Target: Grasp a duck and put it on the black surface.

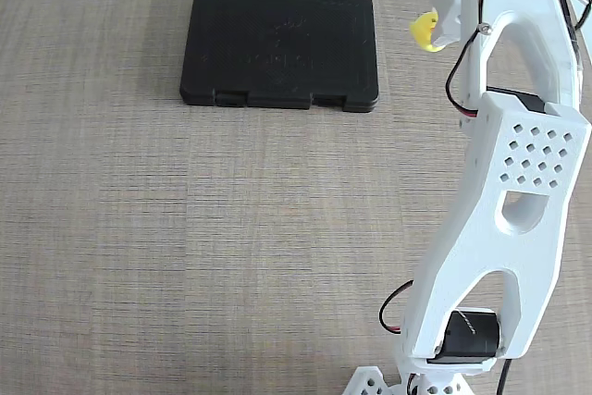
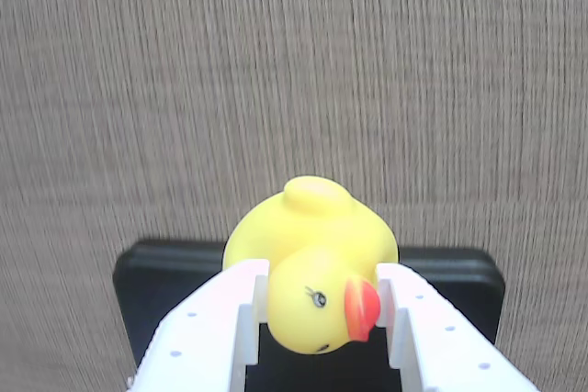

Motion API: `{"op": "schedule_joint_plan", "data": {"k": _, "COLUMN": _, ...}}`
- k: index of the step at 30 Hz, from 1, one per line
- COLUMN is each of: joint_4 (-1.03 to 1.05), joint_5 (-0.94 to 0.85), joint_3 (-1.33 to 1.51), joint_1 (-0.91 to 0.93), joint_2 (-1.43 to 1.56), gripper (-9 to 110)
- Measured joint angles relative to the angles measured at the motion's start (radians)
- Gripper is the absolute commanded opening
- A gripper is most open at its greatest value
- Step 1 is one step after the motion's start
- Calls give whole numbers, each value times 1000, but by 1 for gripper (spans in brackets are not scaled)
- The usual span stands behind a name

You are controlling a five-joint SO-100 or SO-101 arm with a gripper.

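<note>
The yellow duck (image 2: 312, 263) with an orange-red beak is clamped by its head between my white fingers (image 2: 230, 319). My gripper (image 2: 317, 305) is shut on it and holds it in the air. In the fixed view the duck (image 1: 424, 31) shows as a small yellow patch beside the gripper (image 1: 442, 25) at the upper right, to the right of the black surface (image 1: 280, 48). That flat black slab lies on the table at the upper middle, notched tabs along its near edge. In the wrist view the slab (image 2: 165, 291) shows below and behind the duck.
The table (image 1: 185, 247) is a beige woven-textured surface. My white arm (image 1: 513, 201) rises from its base at the bottom right of the fixed view, with red and black wires along it.
</note>
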Motion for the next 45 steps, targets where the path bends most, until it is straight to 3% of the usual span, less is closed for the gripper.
{"op": "schedule_joint_plan", "data": {"k": 17, "joint_4": 2, "joint_5": 67, "joint_3": 0, "joint_1": -328, "joint_2": -2, "gripper": 8}}
{"op": "schedule_joint_plan", "data": {"k": 45, "joint_4": -219, "joint_5": 71, "joint_3": 0, "joint_1": -405, "joint_2": -130, "gripper": 8}}
